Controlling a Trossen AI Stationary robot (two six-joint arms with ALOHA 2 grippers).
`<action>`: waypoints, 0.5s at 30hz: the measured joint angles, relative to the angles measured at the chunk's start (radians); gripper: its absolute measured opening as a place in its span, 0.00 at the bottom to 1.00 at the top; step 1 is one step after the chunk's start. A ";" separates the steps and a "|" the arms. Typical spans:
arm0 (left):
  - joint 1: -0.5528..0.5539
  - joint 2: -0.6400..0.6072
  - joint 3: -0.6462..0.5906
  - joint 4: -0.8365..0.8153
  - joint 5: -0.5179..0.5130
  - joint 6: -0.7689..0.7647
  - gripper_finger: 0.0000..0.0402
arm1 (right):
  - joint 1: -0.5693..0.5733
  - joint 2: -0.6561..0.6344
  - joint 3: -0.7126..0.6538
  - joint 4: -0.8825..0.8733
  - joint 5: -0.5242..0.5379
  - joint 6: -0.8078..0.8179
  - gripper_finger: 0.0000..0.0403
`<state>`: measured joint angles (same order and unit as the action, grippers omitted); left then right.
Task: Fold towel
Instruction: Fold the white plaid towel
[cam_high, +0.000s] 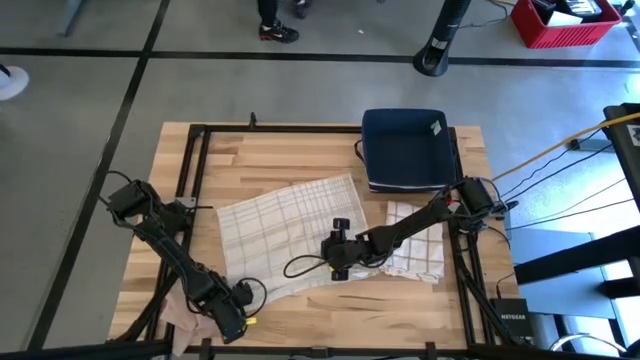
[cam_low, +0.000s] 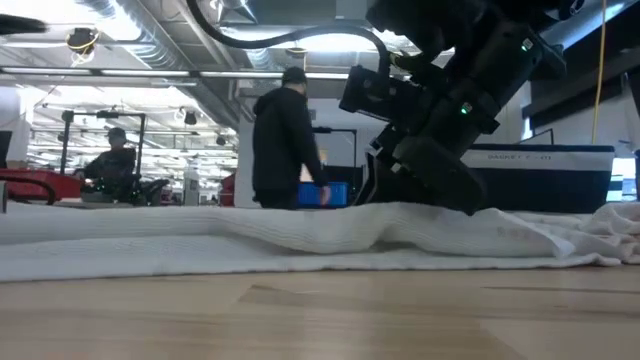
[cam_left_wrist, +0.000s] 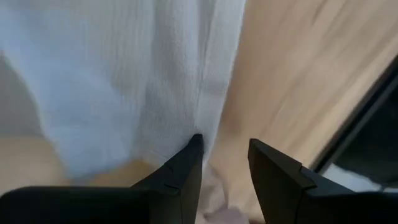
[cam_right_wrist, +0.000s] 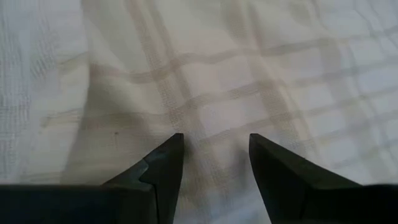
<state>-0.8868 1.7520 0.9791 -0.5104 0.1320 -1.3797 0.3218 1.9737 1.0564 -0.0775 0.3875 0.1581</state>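
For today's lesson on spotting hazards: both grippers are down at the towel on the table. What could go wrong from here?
1. The right gripper is open and low over the plaid towel; closing may pinch several layers, or none.
2. The left gripper is open at the towel's edge near the table's front corner; it may miss the thin hem.
3. A second towel lies close by and may get dragged along.

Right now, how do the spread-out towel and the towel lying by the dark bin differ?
The spread towel lies mostly flat and open mid-table; the smaller towel lies folded just in front of the dark bin. The spread towel covers far more table. The right gripper hovers open at the spread towel's edge, while its arm crosses the smaller one. Both are pale with a plaid grid.
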 joint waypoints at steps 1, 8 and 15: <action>-0.003 0.000 0.000 -0.001 0.007 0.000 0.31 | 0.000 0.000 0.000 0.001 0.003 0.000 0.46; 0.030 -0.049 -0.002 0.003 0.022 0.020 0.31 | -0.001 0.001 -0.002 0.019 0.011 -0.005 0.46; 0.050 -0.201 -0.002 -0.033 -0.183 0.072 0.31 | -0.002 0.000 0.010 0.014 0.001 -0.025 0.46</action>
<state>-0.8371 1.5508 0.9774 -0.5438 -0.0507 -1.3080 0.3202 1.9739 1.0663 -0.0639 0.3885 0.1335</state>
